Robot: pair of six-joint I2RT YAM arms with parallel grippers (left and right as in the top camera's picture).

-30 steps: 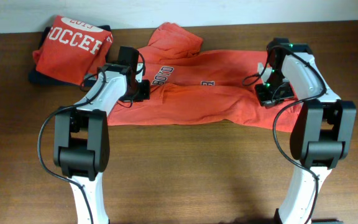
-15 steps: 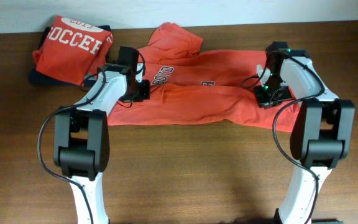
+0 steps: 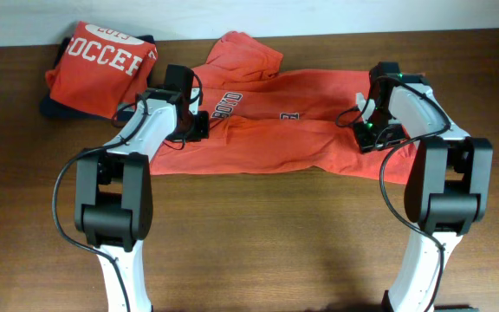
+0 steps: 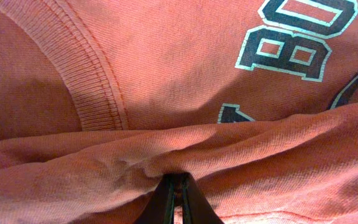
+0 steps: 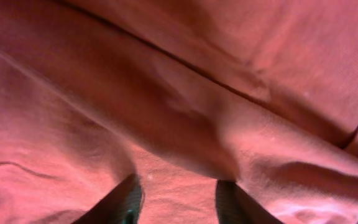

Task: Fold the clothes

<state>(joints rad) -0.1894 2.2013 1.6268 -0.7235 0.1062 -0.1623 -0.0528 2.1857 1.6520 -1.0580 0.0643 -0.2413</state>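
Left gripper pinches shirt fold, seemingly; right gripper spread, nudged inward since earlier; overhead hides both jaws.

Orange-red spread T-shirt, doubled lengthwise and wrinkled, lies across the far centre. Folded T-shirt lies far left.

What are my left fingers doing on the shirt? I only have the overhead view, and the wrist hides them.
Observer: The left wrist view shows the left gripper with jaws almost together, pinching a raised fold of the spread T-shirt just below its navy lettering.
Operator: And the right side?
Observer: The right wrist view shows the right gripper with jaws apart, the cloth lying loose between its fingers.
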